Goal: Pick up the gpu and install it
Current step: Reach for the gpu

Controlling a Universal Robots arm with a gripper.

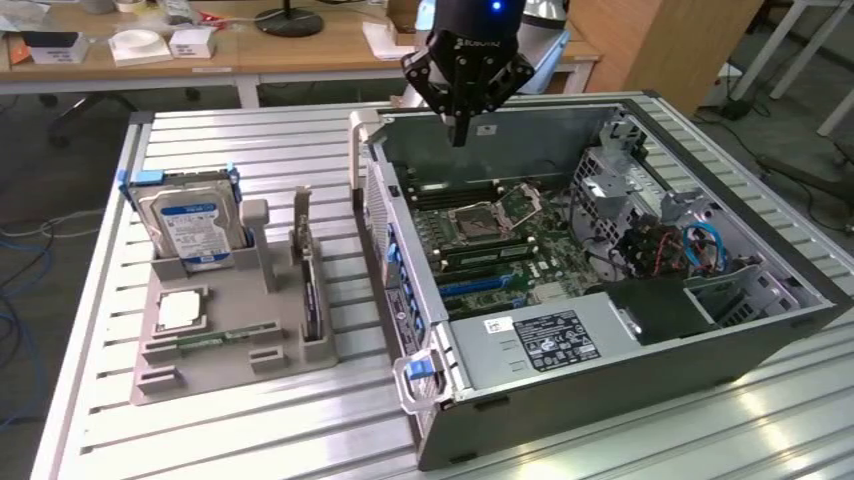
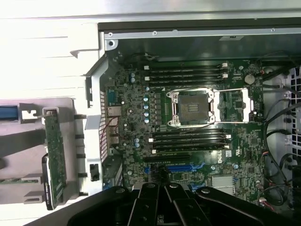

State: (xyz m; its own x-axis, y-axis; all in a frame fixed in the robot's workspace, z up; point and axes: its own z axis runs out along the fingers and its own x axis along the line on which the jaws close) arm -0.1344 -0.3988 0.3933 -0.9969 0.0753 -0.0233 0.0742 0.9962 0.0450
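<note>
The black gripper [image 1: 461,135], pinched together and empty, hangs over the open metal case [image 1: 667,385]. The thin, flat gpu [image 1: 306,270] stands edge-on in a grey moulded holder [image 1: 227,370] at the exterior view's left.

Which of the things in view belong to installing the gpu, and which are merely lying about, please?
For the job: gpu, standing in the grey tray; open computer case with its motherboard; shut gripper above the case.
Lying about: hard drive, RAM stick, processor chip, all in the tray.
</note>
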